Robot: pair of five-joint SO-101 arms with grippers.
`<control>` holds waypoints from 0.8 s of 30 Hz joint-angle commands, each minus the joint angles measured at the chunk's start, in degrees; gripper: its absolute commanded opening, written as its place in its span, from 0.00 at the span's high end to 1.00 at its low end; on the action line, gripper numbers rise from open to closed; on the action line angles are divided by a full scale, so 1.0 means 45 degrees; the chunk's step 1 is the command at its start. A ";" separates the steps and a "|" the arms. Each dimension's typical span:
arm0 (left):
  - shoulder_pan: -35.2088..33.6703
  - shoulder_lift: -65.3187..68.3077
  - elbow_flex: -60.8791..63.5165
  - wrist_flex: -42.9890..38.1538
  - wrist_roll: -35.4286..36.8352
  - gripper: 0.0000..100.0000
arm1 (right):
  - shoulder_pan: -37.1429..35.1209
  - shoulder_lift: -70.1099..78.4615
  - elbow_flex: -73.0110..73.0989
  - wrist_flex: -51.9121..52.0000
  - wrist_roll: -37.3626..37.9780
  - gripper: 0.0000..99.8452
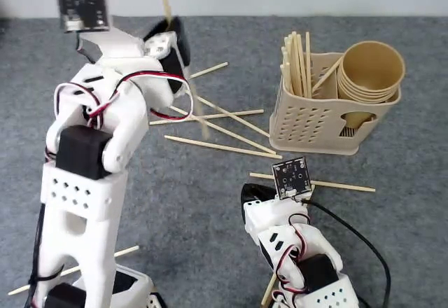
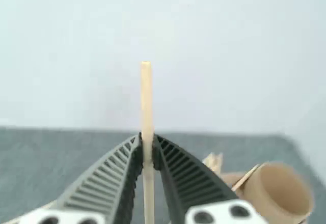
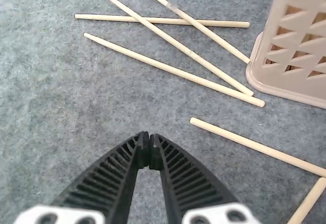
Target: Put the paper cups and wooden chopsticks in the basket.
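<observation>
Patience pays: with your left fingers [image 2: 114, 175] clamped on the pale wooden chopstick [image 2: 146, 96], upright well above the grey carpeted worktop [image 1: 196, 203], swing over the beige perforated plastic basket [image 1: 308, 122] and lower tip-first before letting go; your right fingers [image 3: 119, 170] sit closed and empty near loose wooden sticks [image 3: 173, 68].

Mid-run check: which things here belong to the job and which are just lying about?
Job: basket; paper cups stacked in it; chopsticks standing in it; loose chopsticks on the grey mat; one chopstick held in the left gripper.
Lying about: grey mat; black cable.
</observation>
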 commanded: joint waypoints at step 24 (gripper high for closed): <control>0.3243 0.2286 0.4464 -1.2093 0.0059 0.99 | 0.0029 -0.0068 0.0176 -0.0225 -0.0039 0.99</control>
